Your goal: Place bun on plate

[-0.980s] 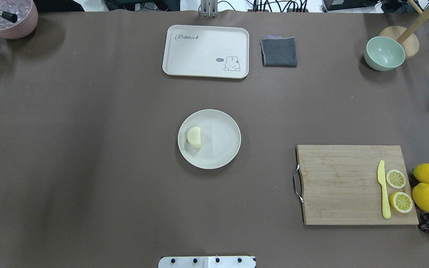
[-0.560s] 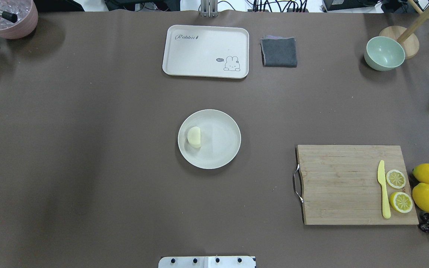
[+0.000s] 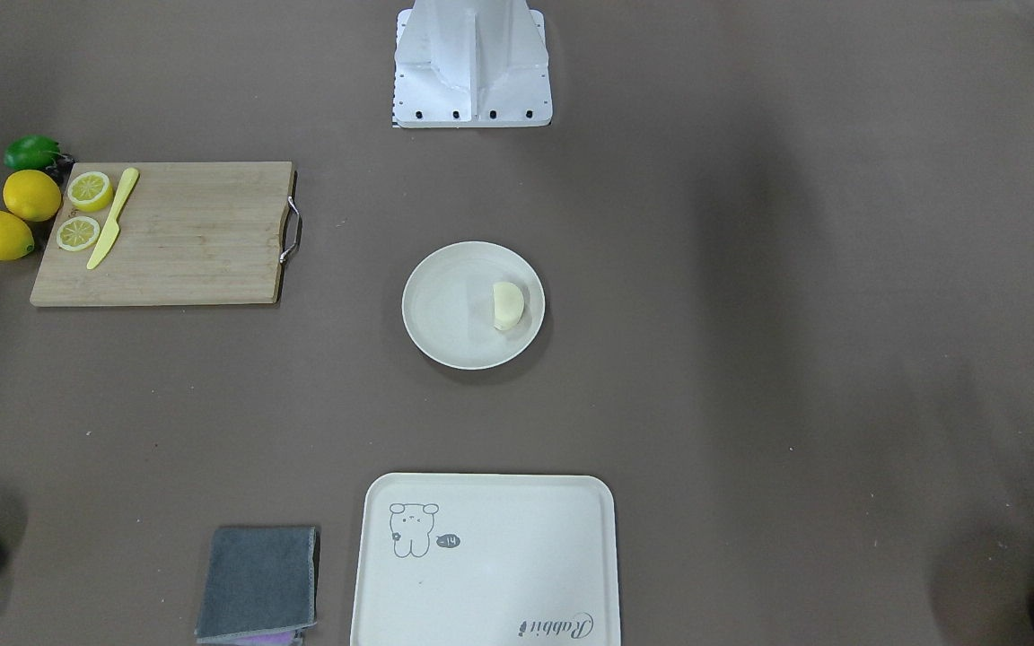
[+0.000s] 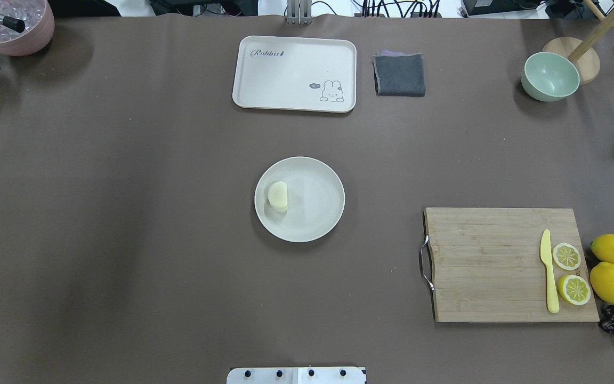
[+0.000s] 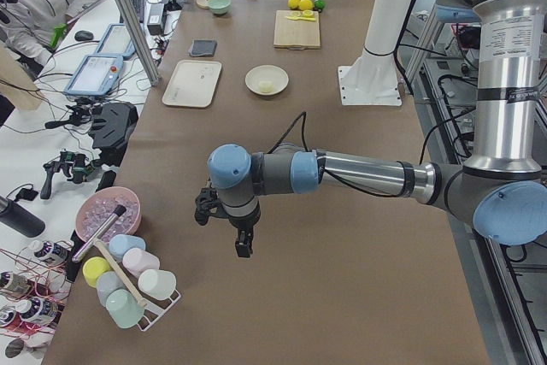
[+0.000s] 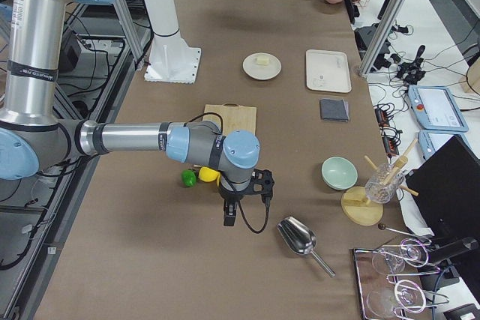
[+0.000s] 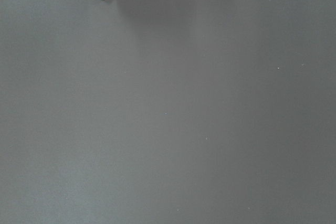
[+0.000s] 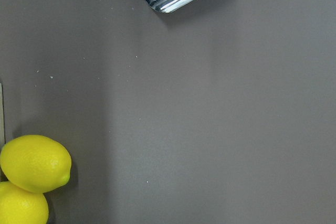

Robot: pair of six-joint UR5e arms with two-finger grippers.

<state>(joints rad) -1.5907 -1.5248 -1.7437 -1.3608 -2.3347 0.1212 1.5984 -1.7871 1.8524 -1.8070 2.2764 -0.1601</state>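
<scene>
The pale cream bun (image 4: 277, 196) lies on the left part of the round off-white plate (image 4: 315, 205) at the table's middle, flat side toward the plate's centre; it also shows in the front-facing view as the bun (image 3: 507, 306) on the plate (image 3: 450, 309). Neither gripper is near it. My left gripper (image 5: 243, 250) hangs over bare table far off at the left end, and my right gripper (image 6: 228, 222) hangs over the right end beside the lemons. Both appear only in the side views, so I cannot tell whether they are open or shut.
A rabbit-print tray (image 4: 295, 73) and a grey cloth (image 4: 400, 74) lie at the far edge. A green bowl (image 4: 550, 77) is far right. The cutting board (image 4: 488, 266) carries a yellow knife and lemon slices, with lemons (image 4: 612, 282) beside it. A metal scoop (image 6: 296, 236) and a cup rack (image 5: 128, 288) sit at the ends.
</scene>
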